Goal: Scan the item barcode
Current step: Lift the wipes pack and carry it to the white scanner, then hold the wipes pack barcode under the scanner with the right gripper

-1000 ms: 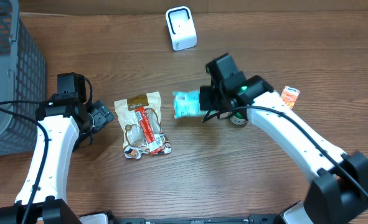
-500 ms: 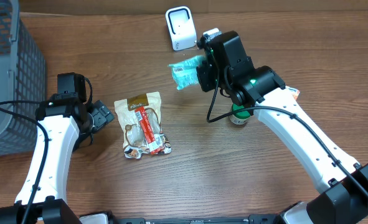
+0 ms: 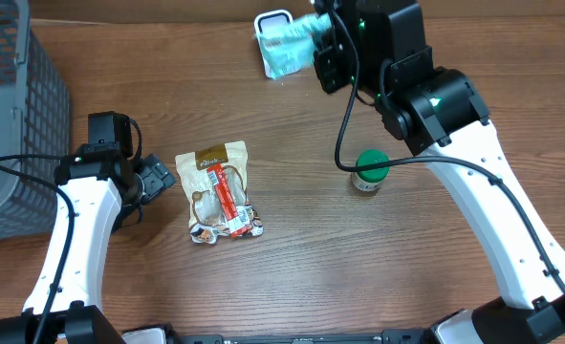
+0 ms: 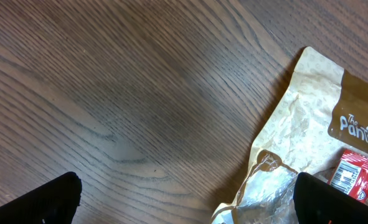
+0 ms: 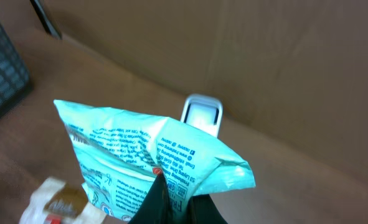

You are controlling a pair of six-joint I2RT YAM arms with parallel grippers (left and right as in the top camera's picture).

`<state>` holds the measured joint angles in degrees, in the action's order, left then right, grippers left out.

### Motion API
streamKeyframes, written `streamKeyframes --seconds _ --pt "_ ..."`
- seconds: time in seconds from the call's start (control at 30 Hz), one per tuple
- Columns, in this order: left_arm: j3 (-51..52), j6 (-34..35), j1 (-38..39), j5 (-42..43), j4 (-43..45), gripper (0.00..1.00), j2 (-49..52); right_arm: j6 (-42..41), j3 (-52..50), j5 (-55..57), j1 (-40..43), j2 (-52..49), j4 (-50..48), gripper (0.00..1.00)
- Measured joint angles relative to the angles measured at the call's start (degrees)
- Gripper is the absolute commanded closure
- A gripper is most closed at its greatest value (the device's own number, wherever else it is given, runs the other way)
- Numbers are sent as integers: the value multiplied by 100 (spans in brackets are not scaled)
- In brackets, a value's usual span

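The wooden surface (image 3: 292,277) carries a grey mesh basket (image 3: 14,115) at its far left edge. The right arm reaches to the back of the surface, and the right hand (image 3: 322,53) is closed on one edge of a teal packet (image 3: 287,46), which it holds up in the air. In the right wrist view the packet's printed side faces the camera, and the white scanner (image 5: 202,115) stands just behind it; from overhead the packet covers part of the scanner. The left hand (image 3: 156,180) hangs low over the surface with its fingers spread wide and nothing between them, just left of a brown snack bag (image 3: 220,191) that lies flat. A small jar with a green lid (image 3: 370,168) stands upright under the right arm.
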<state>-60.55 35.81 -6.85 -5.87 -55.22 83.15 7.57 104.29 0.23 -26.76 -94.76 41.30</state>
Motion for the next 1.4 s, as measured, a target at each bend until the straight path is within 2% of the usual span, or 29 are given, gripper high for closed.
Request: streamKeyframes --seconds 0.23,0.4,0.63,1.1,1.23,1.4 --pt "0 0 0 0 -2 0 0 304 0 291 0 -435 -1390 97" --pt "0 0 0 0 -2 0 0 933 0 573 0 -1294 -2105 96" --pt "0 0 0 0 0 0 2 1517 -4 1257 0 -2321 -3687 96" --pt "4 0 0 0 0 0 0 3825 -4 2490 -26 -3742 -6199 96" --pt "4 0 0 0 0 0 0 4345 -4 2677 -28 -4030 -6658 96" --pt "4 0 0 0 -2 0 0 4603 -4 2822 -28 -4177 -6957 96"
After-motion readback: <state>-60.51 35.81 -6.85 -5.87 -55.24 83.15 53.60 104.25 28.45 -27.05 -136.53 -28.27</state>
